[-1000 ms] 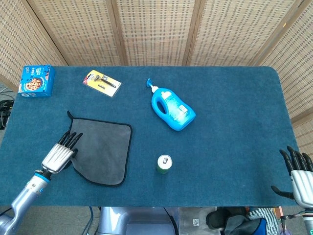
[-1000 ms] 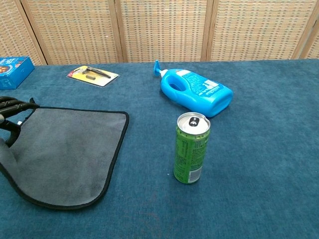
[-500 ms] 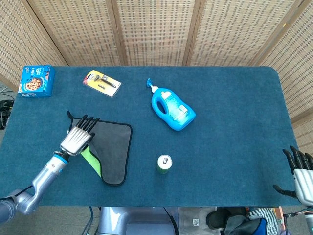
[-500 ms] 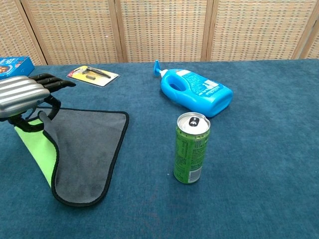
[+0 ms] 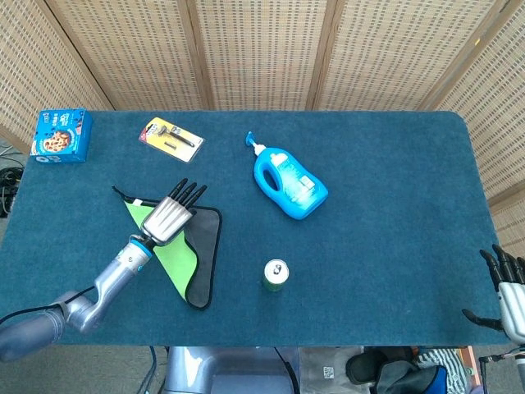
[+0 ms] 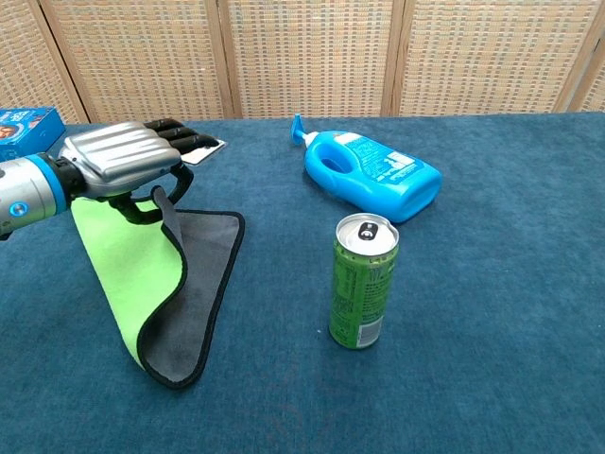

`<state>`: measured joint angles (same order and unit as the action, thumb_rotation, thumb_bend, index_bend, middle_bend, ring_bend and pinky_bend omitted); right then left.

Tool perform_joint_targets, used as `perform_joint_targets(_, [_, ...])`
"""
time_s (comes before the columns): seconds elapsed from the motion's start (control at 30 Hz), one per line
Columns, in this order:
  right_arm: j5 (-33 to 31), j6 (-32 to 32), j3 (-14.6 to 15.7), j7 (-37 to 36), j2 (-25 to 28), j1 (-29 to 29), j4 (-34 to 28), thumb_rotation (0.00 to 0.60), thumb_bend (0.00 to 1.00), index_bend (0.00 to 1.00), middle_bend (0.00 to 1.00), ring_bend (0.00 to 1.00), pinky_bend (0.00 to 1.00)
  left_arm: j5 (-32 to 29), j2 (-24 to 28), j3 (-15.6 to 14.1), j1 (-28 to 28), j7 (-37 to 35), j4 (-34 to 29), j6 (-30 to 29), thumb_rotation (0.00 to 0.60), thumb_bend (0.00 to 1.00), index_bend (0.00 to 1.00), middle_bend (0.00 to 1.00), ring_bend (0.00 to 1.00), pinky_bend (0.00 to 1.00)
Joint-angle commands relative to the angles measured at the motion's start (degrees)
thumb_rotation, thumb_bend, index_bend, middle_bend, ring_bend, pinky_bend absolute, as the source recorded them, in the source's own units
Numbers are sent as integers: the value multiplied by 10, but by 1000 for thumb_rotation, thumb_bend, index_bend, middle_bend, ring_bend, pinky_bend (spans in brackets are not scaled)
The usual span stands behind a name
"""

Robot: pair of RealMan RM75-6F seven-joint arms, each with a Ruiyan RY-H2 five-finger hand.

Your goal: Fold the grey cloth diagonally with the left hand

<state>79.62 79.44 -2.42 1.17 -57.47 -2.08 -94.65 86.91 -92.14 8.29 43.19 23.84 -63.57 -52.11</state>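
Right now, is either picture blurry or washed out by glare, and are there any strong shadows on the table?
Head view: sharp, evenly lit, no glare, hardly any shadow under the can. Chest view: also sharp; soft sheen on the left hand and the blue bottle, faint shadow beneath the lifted cloth.

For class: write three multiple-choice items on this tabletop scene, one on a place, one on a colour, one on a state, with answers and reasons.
1. Where does the green can stand?
A. in front of the blue detergent bottle, toward the near edge
B. beside the biscuit box
C. on the cloth

2. What colour is the grey cloth's turned-up underside?
A. red
B. bright green
C. white

3. What is the left hand doing?
A. resting flat on the table
B. holding the can
C. holding a lifted part of the cloth

Answers: 1 A, the can is nearer than the bottle. 2 B, the raised flap shows green. 3 C, the cloth hangs from its fingers.
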Motion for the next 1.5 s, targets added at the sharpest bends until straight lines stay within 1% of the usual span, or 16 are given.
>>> perform_joint_targets(0.03, [0, 0, 0, -1, 0, 0, 0, 600, 0, 0, 0, 0, 0, -9, -6, 3, 9, 9, 4, 9, 600, 380, 595, 0, 0, 0])
perform_joint_targets(0.17, [0, 2, -1, -4, 1, 1, 1, 600, 0, 0, 0, 0, 0, -19, -13, 2, 17, 18, 7, 18, 600, 380, 595, 0, 0, 0])
perform_joint_targets(0.37, [1, 5, -1, -6, 2, 2, 0, 600, 0, 0, 0, 0, 0, -30, -23, -11, 18, 28, 12, 22, 600, 380, 595, 0, 0, 0])
perform_joint_targets(0.63, [2, 10, -2, -5, 2, 4, 0, 600, 0, 0, 0, 0, 0, -41, -20, -20, 15, 29, 15, 20, 600, 379, 587, 0, 0, 0])
perform_joint_targets(0.7, [2, 10, -2, -5, 2, 4, -1, 600, 0, 0, 0, 0, 0, -46, -17, -21, 14, 31, 14, 19, 600, 380, 545, 0, 0, 0])
perform_joint_targets(0.73, [3, 10, -2, -4, 2, 4, -2, 600, 0, 0, 0, 0, 0, -49, -15, -21, 12, 32, 14, 20, 600, 380, 489, 0, 0, 0])
perform_joint_targets(0.8, [4, 11, -2, -3, 2, 4, -3, 600, 0, 0, 0, 0, 0, -56, -12, -22, 11, 39, 12, 20, 600, 380, 369, 0, 0, 0])
perform_joint_targets(0.87, [4, 12, -2, -2, 2, 4, -4, 600, 0, 0, 0, 0, 0, -63, -11, -20, 11, 45, 10, 19, 600, 380, 202, 0, 0, 0])
perform_joint_targets(0.93, [4, 13, -2, -3, 2, 5, -4, 600, 0, 0, 0, 0, 0, -70, -11, -15, 8, 50, 6, 9, 600, 380, 70, 0, 0, 0])
perform_joint_targets(0.97, [4, 14, -2, -4, 2, 5, -4, 600, 0, 0, 0, 0, 0, -72, -11, -15, 8, 52, 5, 7, 600, 380, 23, 0, 0, 0])
perform_joint_targets(1.03, [3, 13, -3, -4, 3, 5, -4, 600, 0, 0, 0, 0, 0, -73, -10, -15, 8, 56, 2, 3, 600, 380, 0, 0, 0, 0])
perform_joint_targets(1.27, [5, 16, -3, -7, 4, 6, -5, 600, 0, 0, 0, 0, 0, -77, -4, -17, 2, 53, -11, -11, 600, 379, 0, 0, 0, 0])
perform_joint_targets(1.5, [6, 13, -2, -8, 6, 5, -5, 600, 0, 0, 0, 0, 0, -87, 26, -17, -26, 42, -56, -53, 600, 380, 0, 0, 0, 0])
